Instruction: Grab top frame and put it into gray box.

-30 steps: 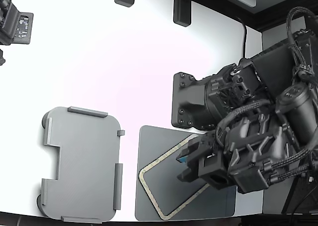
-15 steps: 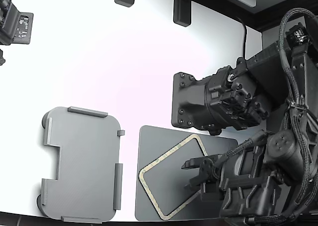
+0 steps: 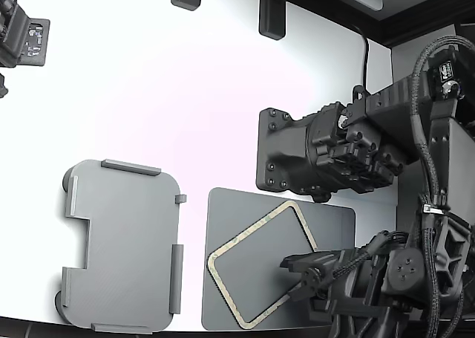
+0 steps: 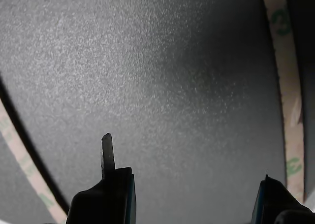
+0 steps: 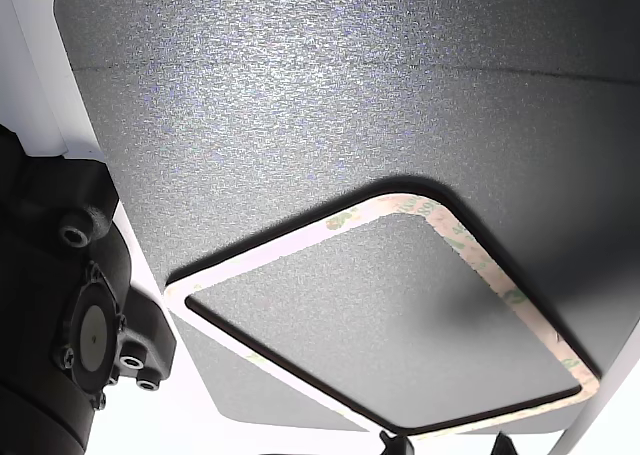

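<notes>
The top frame, a thin beige outline with green speckles, lies skewed on a dark gray mat at the front of the table. The gray box, a light gray tray with raised tabs, sits to the exterior view's left of the mat, with nothing in it. My gripper hovers over the frame's hollow centre near its right-hand corner, open and holding nothing. In the wrist view the gripper shows bare mat between its fingers, with frame strips outside them. The other view shows the whole frame.
A black arm body sits just behind the mat at the exterior view's right. A black device stands at the far left edge. Dark posts stand along the back. The table is white.
My arm has swung back toward the exterior view's lower right, uncovering the frame's right part. The gripper now sits lower and further right. The frame and box have not moved.
</notes>
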`<state>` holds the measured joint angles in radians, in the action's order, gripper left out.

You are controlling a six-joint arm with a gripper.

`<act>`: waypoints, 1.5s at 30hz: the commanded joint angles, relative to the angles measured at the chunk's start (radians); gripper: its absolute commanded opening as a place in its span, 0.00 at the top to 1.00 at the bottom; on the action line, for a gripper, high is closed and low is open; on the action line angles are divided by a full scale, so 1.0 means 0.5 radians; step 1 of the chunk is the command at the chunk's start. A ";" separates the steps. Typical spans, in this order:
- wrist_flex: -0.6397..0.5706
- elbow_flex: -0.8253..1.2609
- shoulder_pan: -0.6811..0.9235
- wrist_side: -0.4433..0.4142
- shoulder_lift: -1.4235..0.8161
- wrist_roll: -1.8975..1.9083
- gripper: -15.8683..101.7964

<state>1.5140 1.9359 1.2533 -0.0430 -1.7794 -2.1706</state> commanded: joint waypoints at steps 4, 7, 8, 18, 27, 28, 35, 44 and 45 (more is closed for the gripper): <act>0.028 -0.117 0.104 0.031 0.037 0.046 0.02; 0.018 -0.147 0.166 0.012 0.089 0.064 0.02; 0.015 -0.160 0.181 0.009 0.104 0.061 0.02; -0.049 -0.181 0.313 0.000 0.212 0.043 0.03; -0.086 -0.202 0.380 0.000 0.270 0.114 0.02; -0.104 -0.199 0.390 0.000 0.273 0.123 0.02; -0.160 -0.175 0.479 -0.052 0.291 0.199 0.02; -0.098 -0.144 0.522 -0.083 0.258 0.166 0.03; -0.095 -0.141 0.522 -0.083 0.258 0.160 0.04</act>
<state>1.4650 1.8807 1.5232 -0.0828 -1.6230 -2.0862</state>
